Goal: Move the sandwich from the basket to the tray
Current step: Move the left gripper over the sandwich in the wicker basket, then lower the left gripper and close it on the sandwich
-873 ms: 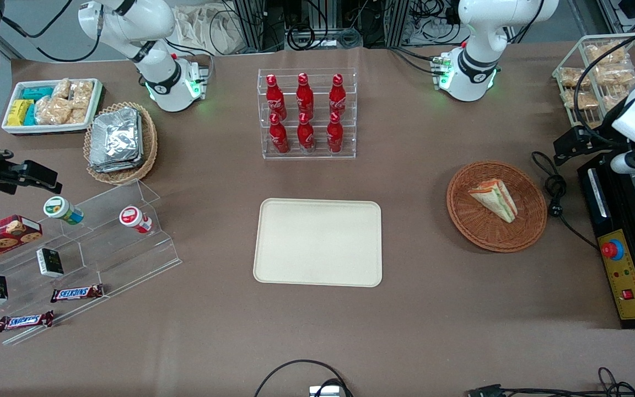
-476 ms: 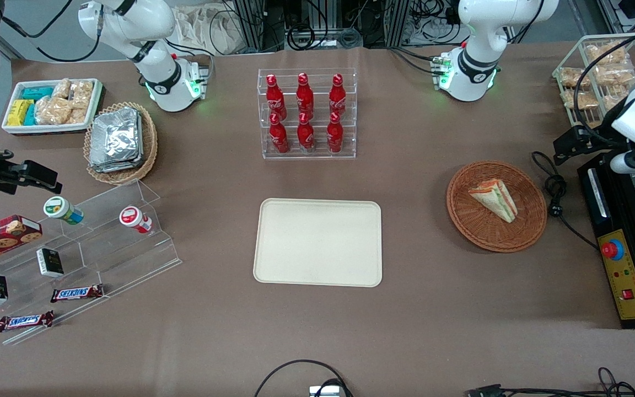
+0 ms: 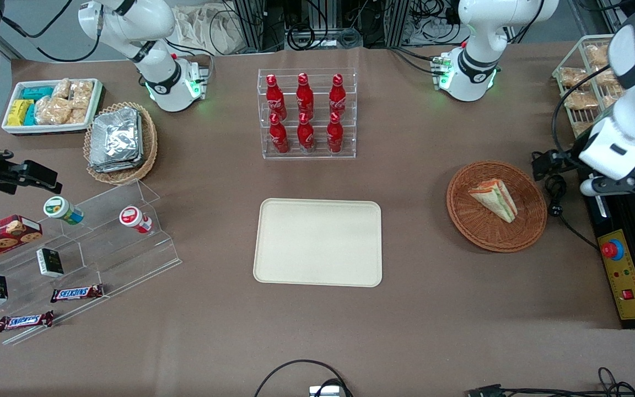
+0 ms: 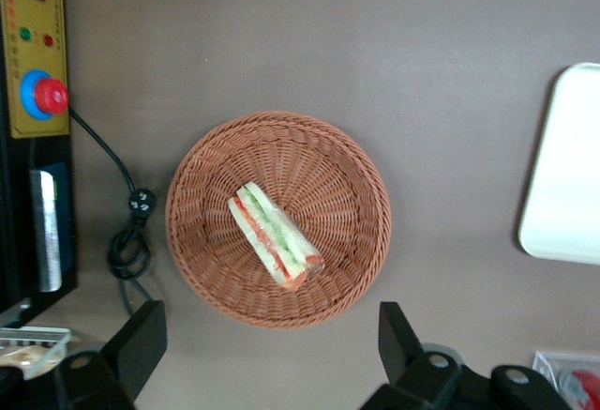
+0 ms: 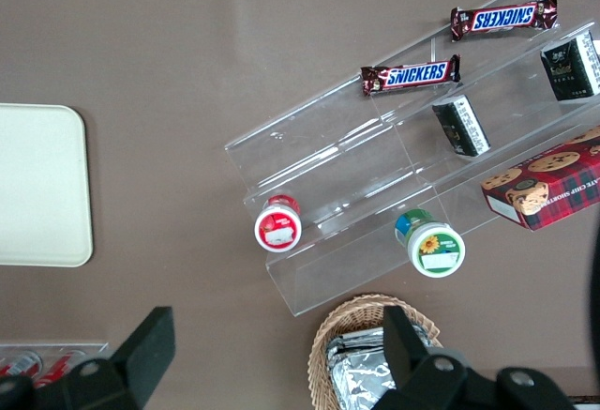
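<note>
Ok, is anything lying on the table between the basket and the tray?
No. In the front view, only bare brown tabletop separates the basket holding the sandwich from the tray. The open gripper hangs above the basket.

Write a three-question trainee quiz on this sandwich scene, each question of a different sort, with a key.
1. True or false: the sandwich already lies on the tray.
2. Multiple choice: the hand of the working arm is
A. shut on the sandwich
B. open, above the basket, holding nothing
C. resting on the tray
3. Fill in: the rack of red bottles stands ______ from the front camera than the tray.

Key
1. False: it lies in the basket; the tray holds nothing.
2. B: in the wrist view both fingers stand wide apart, with the basket and sandwich between them and lower.
3. Farther.
</note>
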Robot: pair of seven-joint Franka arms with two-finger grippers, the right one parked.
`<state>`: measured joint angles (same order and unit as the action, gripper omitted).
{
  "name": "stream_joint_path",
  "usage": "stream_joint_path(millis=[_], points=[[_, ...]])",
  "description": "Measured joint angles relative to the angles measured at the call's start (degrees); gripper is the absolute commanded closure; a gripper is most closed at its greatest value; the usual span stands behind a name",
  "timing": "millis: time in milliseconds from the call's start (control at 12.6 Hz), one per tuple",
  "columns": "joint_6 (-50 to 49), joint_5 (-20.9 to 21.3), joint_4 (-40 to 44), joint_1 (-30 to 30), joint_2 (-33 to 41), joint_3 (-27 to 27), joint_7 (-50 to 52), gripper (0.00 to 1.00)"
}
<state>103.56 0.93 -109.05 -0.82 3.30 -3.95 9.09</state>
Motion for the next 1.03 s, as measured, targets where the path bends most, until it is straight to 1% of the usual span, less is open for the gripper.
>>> stream_joint_path(millis=[317, 635, 873, 1032], points=[[14.76, 0.01, -15.62, 0.09, 3.33, -0.12, 8.74, 0.0], [25.74, 0.02, -25.63, 0.09, 4.41, -0.1, 15.73, 0.0], [35.92, 0.01, -33.72, 0.07, 4.37, -0.03, 18.07, 0.0], [40.95, 0.01, -37.38, 0.0, 4.16, 0.06, 18.97, 0.0]])
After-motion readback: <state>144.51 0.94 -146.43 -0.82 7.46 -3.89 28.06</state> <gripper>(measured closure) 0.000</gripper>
